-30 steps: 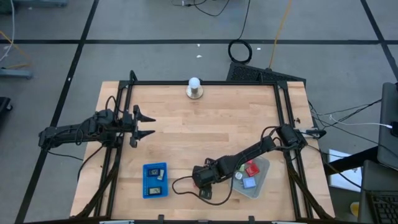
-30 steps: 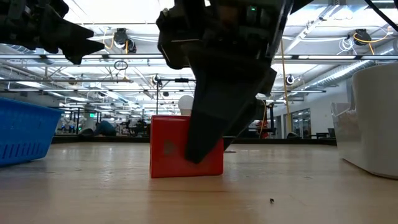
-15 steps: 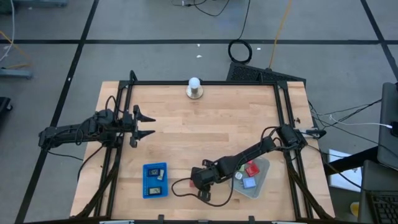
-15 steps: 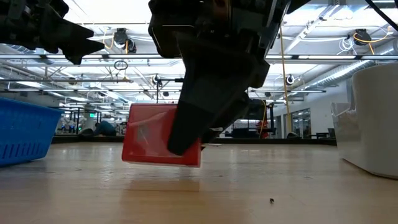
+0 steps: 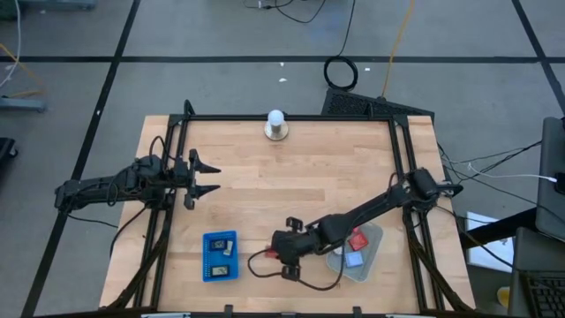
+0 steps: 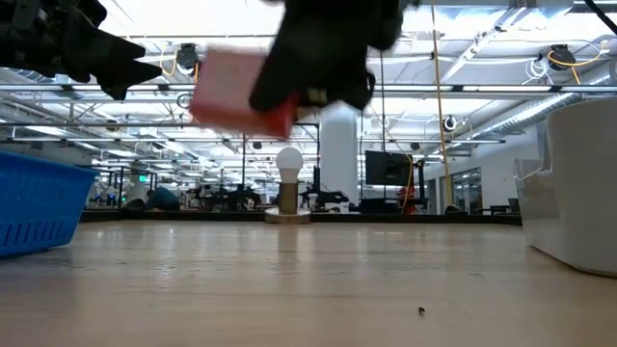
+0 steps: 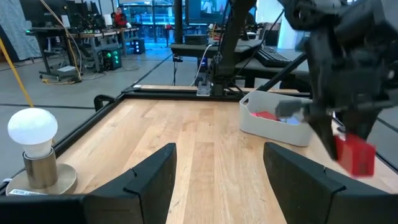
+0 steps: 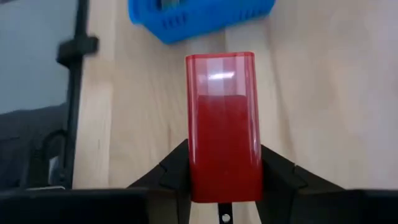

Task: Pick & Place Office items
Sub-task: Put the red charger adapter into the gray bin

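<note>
My right gripper (image 5: 281,251) hangs above the table's near middle, shut on a red block (image 8: 222,124). The low view shows that block (image 6: 236,92) well above the tabletop, and the left wrist view shows it (image 7: 356,155) below the right arm. At the table's left side my left gripper (image 5: 210,177) stands open and level, nothing between its fingers (image 7: 149,180). Two black labelled pieces (image 5: 224,256) lie in the blue tray (image 5: 208,263). Red and blue pieces (image 5: 355,249) lie in the clear bin (image 5: 375,231). My right gripper pinches the red block between its two fingers (image 8: 174,168), on the two long sides at the end nearest the wrist (image 8: 222,183). The fingers slant down from the table's right and lie along the block. The block juts out past the fingertips, tilted, clear of the table.
A white bulb on a round metal base (image 5: 276,125) stands at the far edge's middle. The blue tray (image 8: 199,15) lies just left of the right gripper, the clear bin (image 7: 273,118) just right of it. Bare wood (image 5: 300,185) spreads across the table's middle.
My right gripper has risen with the red block. The block stood on the table a second ago, then tipped as it came off the wood, and now hangs clear, high above the tabletop. The gripper has also shifted slightly toward the table's left edge.
</note>
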You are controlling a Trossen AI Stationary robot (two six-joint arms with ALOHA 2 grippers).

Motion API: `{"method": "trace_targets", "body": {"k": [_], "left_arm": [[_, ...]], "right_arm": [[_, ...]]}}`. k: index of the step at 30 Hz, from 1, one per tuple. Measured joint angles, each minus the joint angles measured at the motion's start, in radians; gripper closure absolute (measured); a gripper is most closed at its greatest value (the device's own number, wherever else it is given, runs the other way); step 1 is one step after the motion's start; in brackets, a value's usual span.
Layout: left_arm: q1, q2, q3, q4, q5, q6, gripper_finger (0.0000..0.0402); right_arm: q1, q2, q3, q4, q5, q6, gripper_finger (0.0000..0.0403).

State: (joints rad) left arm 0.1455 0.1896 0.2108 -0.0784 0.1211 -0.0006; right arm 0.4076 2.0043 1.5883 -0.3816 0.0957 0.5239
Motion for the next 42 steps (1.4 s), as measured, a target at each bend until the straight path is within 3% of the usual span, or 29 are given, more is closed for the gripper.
{"method": "trace_targets", "body": {"k": [17,30,36,42], "left_arm": [[0.000,0.000,0.000,0.000,0.000,-0.004,0.0158],[0.000,0.000,0.000,0.004,0.000,-0.004,0.0158],[0.000,0.000,0.000,0.005,0.000,-0.004,0.0158],[0.000,0.000,0.000,0.005,0.000,-0.008,0.0158]], "right_arm": [[0.040,-0.248,0.001,-0.299,0.303,-0.083,0.0291],[0.138,-0.438,-0.002,-0.614,0.563,0.067,0.0291],[0.191,-0.548,-0.113,-0.603,0.618,0.148,0.0291],[0.204,-0.687,-0.314,-0.509,0.616,0.229,0.0291]]}}
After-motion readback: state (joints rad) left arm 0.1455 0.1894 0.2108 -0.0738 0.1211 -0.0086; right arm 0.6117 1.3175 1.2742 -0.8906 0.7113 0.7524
